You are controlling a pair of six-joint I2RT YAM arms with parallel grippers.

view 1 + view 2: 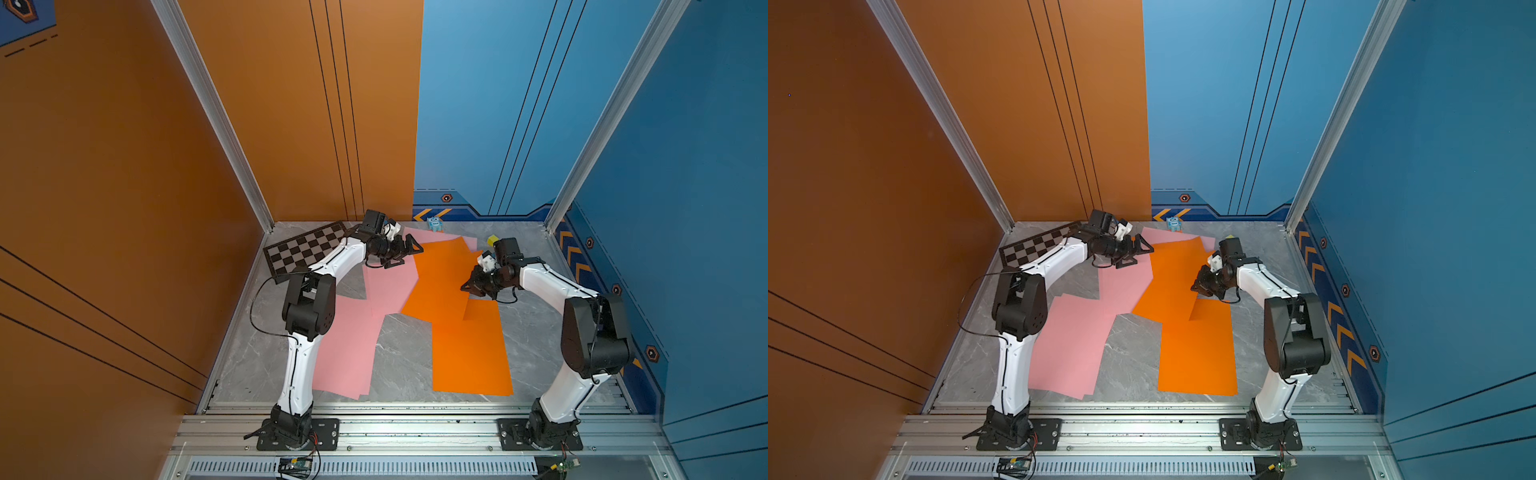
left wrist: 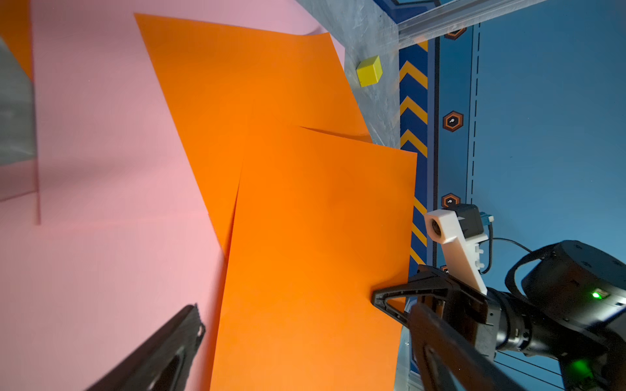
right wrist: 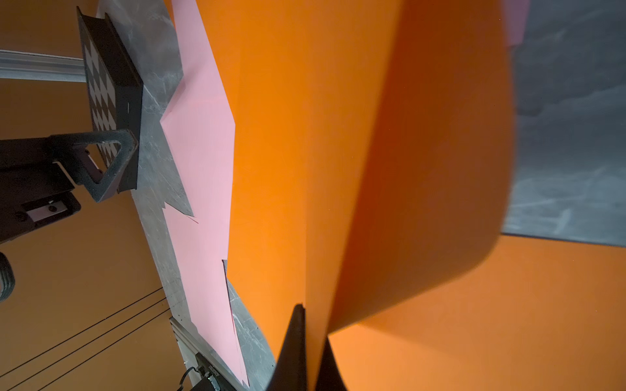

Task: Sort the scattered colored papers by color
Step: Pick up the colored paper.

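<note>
Pinched orange sheet: nearest my right wrist camera, its edge caught in my right gripper; it rises off the counter and curls over.
Right grip: jaws closed flat on that edge, with the paper between them.
Other orange papers: flat on the right half of the counter, overlapping; one reaches the near edge and another lies farther back, under the lifted sheet.
Pink papers: on the left half. One lies near, partly under my left arm, one in the middle, and one at the far side pokes out from under the orange.
Meeting line: pink and orange overlap down the middle of the counter.
Left gripper: jaws spread wide, holding nothing, above the middle pink paper beside the orange edge.
Counter: grey marble, bare between the two near sheets.
Checkered board: black and grey, far left corner, beyond my left arm.
Yellow cube: far right, just beside the orange paper's far edge.
Blue figure: small, against the back wall.
</note>
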